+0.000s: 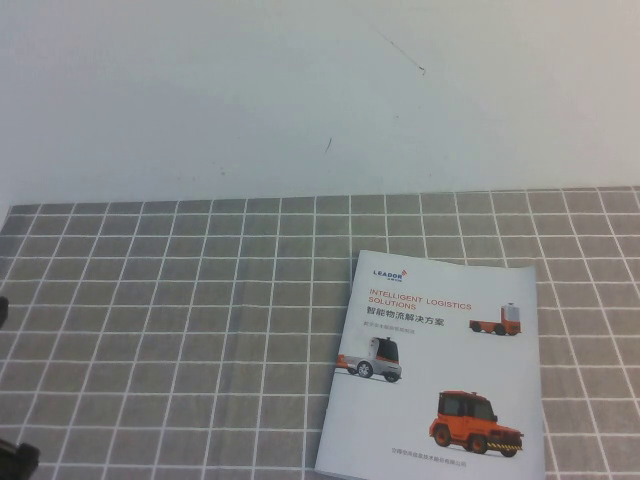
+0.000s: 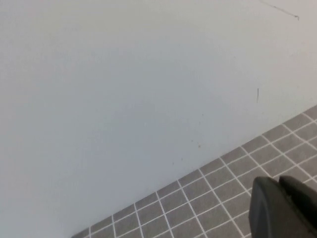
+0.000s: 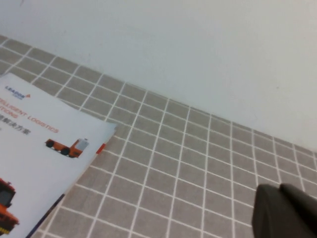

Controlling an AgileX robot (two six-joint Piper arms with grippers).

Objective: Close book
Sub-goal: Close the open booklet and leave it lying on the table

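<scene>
Lying closed, cover up, book [image 1: 440, 370] runs front-to-back; right gripper [image 3: 283, 212] nearer, off its right edge; left gripper [image 2: 282, 208] far left; cannot tell either's grip

Counted: one book [image 1: 440, 370], one cloth [image 1: 180, 330], two grippers.
Three vehicles [image 1: 477, 422] are printed on the single book's cover. One left gripper [image 2: 285, 208] is seen over the cloth near its edge by the white surface, and one right gripper [image 3: 285, 213] over the cloth, apart from the book.
</scene>
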